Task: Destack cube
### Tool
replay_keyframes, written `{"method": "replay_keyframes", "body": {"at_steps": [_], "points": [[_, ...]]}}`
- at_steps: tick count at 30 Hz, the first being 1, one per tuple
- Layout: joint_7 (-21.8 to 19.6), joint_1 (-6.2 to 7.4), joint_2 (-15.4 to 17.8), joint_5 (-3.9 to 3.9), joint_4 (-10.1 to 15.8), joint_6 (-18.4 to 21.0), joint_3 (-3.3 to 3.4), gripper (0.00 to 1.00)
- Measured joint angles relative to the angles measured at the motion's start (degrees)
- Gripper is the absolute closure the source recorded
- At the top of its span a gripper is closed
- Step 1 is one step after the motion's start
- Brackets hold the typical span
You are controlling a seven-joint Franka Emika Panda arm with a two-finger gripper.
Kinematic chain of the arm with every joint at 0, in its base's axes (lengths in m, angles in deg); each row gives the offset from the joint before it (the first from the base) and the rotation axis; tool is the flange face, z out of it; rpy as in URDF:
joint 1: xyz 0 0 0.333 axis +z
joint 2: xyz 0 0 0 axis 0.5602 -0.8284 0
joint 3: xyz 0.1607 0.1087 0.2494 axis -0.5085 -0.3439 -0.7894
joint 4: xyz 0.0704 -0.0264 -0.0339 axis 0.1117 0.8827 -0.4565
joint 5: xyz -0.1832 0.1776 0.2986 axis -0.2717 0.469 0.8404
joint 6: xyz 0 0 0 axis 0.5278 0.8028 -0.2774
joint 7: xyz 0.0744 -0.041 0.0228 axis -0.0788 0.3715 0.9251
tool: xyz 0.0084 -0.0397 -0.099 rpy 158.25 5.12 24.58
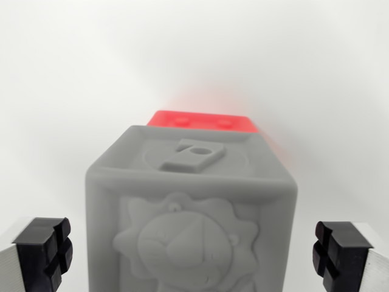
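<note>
White surface (73,73); the fingers (44,252) stand wide open, empty, flanking the grey cube (191,213); red cube (203,120) behind.

Grey lion-embossed cube (191,207); behind, seemingly red block (203,120).

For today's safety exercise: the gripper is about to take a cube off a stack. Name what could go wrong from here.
1. The open gripper stands wide of the grey cube; if it closes off-centre, the cube may twist or slip.
2. The red block sits close behind the grey cube; a push could knock it.
3. The stack's base is out of view, so what would tip is unclear.
</note>
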Motion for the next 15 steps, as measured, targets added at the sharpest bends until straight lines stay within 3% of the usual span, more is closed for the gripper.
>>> {"method": "replay_keyframes", "body": {"at_steps": [11,12,15], "points": [[-0.6,0.73,-2.1,-0.65,-0.3,-1.8,0.87,0.0],[-0.6,0.77,-2.1,-0.66,-0.3,-1.9,0.91,1.0],[-0.6,0.82,-2.1,-0.66,-0.3,-1.9,0.94,1.0]]}}
